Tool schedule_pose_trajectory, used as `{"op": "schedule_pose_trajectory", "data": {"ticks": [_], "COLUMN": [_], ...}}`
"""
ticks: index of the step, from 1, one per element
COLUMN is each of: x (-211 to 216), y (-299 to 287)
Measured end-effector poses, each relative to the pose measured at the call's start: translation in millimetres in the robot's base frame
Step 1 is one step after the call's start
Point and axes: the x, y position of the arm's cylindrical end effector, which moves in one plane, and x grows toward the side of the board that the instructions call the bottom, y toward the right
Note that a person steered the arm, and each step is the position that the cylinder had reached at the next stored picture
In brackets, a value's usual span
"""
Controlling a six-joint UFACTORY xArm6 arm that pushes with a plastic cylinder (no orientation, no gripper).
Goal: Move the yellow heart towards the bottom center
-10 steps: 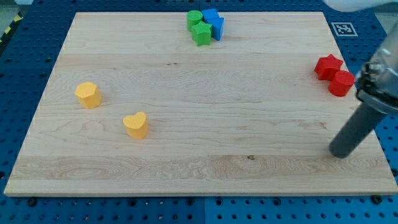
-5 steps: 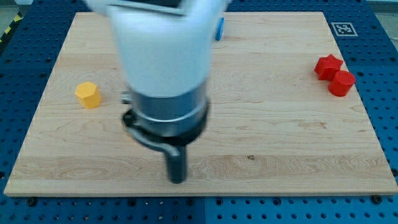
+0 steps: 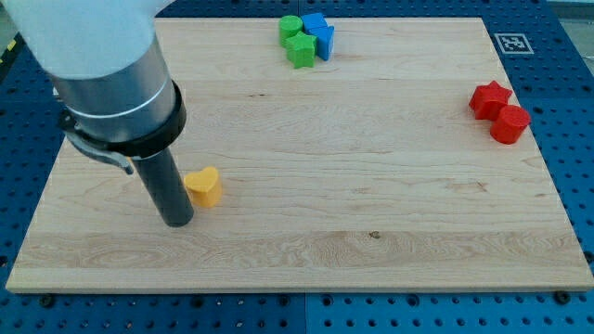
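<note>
The yellow heart [image 3: 203, 186] lies on the wooden board [image 3: 371, 176] in its lower left part. My tip [image 3: 176, 222] rests on the board just left of and a little below the heart, close to it or touching it. The rod and the arm's body rise up and to the left and hide the board's left side. The second yellow block seen earlier is hidden behind the arm.
Two green blocks [image 3: 295, 41] and two blue blocks [image 3: 318, 32] cluster at the view's top centre. A red star [image 3: 489, 97] and a red round block [image 3: 509, 123] sit together at the right edge. A marker tag [image 3: 510, 43] lies past the top right corner.
The arm has swept from the board's right side across to the left. My tip now stands just left of the yellow heart. The heart has not visibly moved.
</note>
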Motion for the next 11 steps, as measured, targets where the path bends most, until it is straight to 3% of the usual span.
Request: {"op": "schedule_pose_trajectory", "data": {"ticks": [2, 4, 6, 8, 9, 10, 11], "x": [0.0, -17.6, -21.1, -39.1, -61.6, -57.6, -48.9], "y": [37.0, 1.5, 76.7, 16.0, 18.8, 71.5, 88.2]}}
